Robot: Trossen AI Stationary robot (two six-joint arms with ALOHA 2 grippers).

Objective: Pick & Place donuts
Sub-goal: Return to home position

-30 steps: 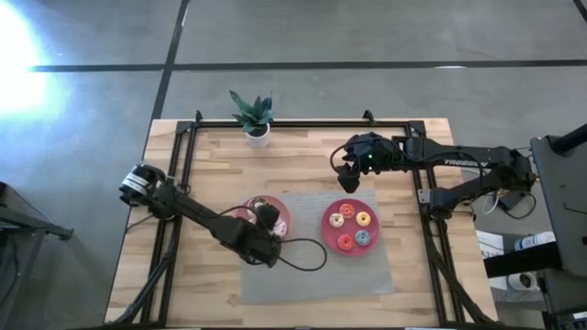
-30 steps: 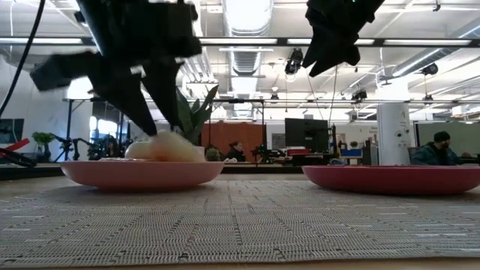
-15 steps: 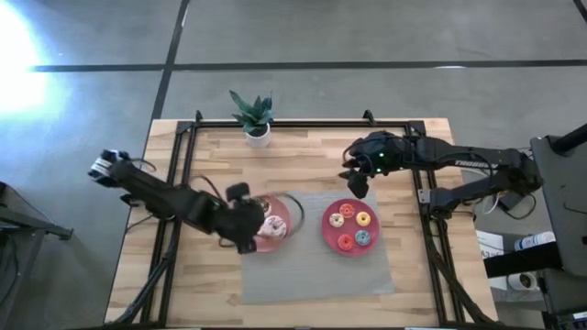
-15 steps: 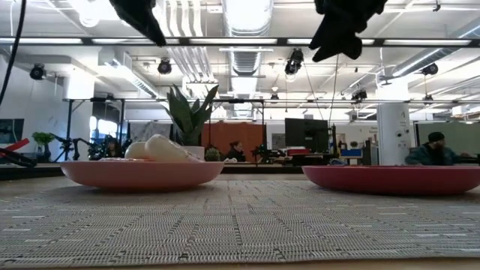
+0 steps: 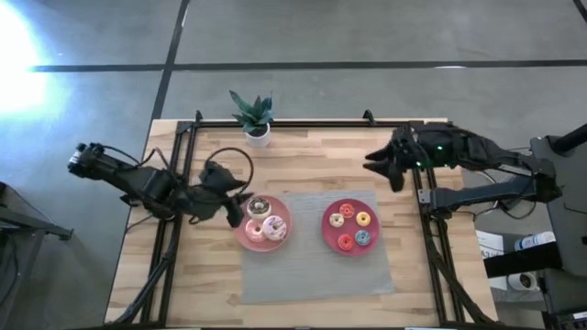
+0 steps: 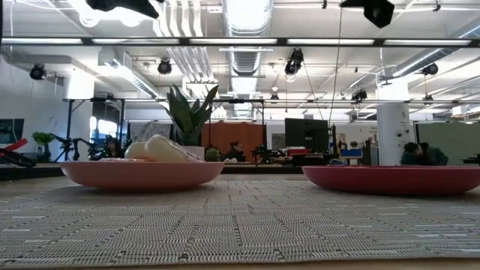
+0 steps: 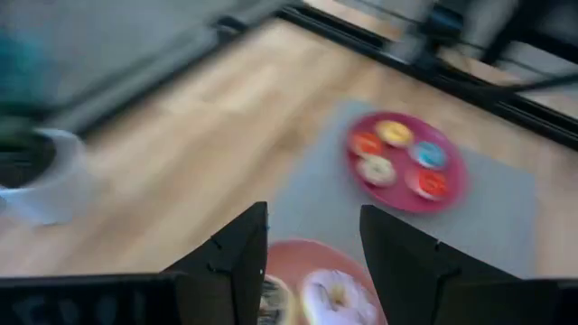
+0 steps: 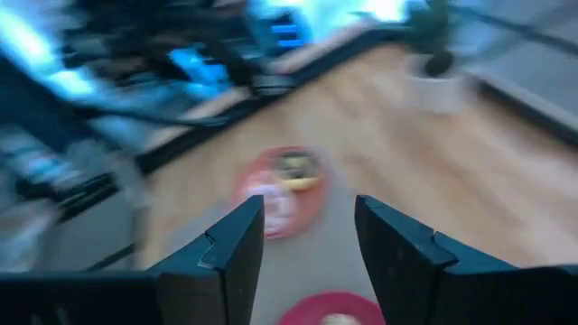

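Observation:
Three larger donuts, chocolate-brown (image 5: 258, 206), pink (image 5: 254, 229) and white-pink sprinkled (image 5: 273, 226), lie on the left pink plate (image 5: 281, 240). Several tiny donuts (image 5: 350, 226) lie on the right pink plate (image 5: 328, 229); they also show in the left wrist view (image 7: 397, 158). My left gripper (image 5: 235, 211) is open and empty, high over the left plate's left rim; its own view (image 7: 313, 217) shows the gap. My right gripper (image 5: 379, 166) is open and empty (image 8: 307, 203), high above the table, far-right of the right plate.
Both plates stand on a grey woven mat (image 5: 312, 270) on the wooden table. A potted plant (image 5: 256, 119) stands at the far edge. Black frame rails (image 5: 303, 124) run along the far, left and right sides. People sit in the room beyond (image 6: 411, 154).
My left gripper has risen from the left plate and drawn back toward the table's left edge, empty; the donuts stay on the plate. My right gripper has risen and moved toward the table's right edge.

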